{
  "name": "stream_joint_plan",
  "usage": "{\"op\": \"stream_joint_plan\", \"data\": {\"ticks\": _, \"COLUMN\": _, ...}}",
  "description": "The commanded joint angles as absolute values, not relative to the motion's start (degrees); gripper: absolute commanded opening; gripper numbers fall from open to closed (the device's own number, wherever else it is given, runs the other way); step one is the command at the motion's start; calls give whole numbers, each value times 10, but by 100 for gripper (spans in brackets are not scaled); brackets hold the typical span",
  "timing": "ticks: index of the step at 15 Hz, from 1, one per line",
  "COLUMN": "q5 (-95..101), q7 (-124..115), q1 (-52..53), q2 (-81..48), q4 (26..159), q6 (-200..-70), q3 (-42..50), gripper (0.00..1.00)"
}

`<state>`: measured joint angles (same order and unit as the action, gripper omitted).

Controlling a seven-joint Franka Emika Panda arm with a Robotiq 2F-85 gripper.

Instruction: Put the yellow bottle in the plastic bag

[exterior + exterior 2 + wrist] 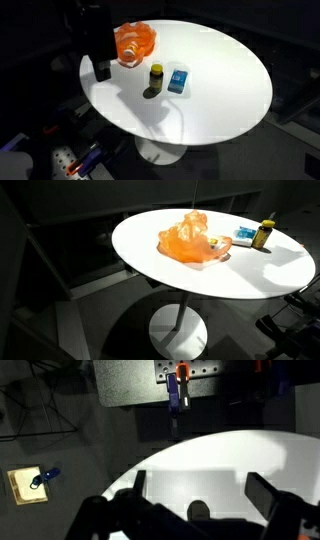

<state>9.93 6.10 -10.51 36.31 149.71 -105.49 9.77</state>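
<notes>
The dark amber bottle (156,76) with a yellow cap stands upright near the middle of the round white table (220,110). It also shows in an exterior view (265,233). The orange plastic bag (135,42) lies crumpled at the table's far edge, a little apart from the bottle, and also shows in an exterior view (192,238). My gripper (101,68) hangs over the table's edge beside the bag, away from the bottle. In the wrist view the gripper (200,492) is open and empty over bare white table. The bottle and bag are out of the wrist view.
A small blue box (178,80) lies right next to the bottle, and also shows in an exterior view (243,232). The table stands on a white pedestal (180,330). A tan square object (27,484) lies on the dark floor below the table edge.
</notes>
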Motion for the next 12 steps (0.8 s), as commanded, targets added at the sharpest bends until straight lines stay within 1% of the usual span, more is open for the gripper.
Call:
{"op": "stream_joint_plan", "data": {"ticks": 1, "q5": 100, "q7": 61, "q1": -104, "q2": 363, "q4": 1496, "q6": -1054, "q3": 99, "gripper": 100}}
{"op": "stream_joint_plan", "data": {"ticks": 6, "q5": 93, "q7": 52, "q1": -102, "q2": 348, "q4": 1480, "q6": -1051, "q3": 96, "gripper": 100}}
{"op": "stream_joint_plan", "data": {"ticks": 12, "q5": 78, "q7": 30, "q1": -89, "q2": 270, "q4": 1405, "q6": -1047, "q3": 84, "gripper": 100}}
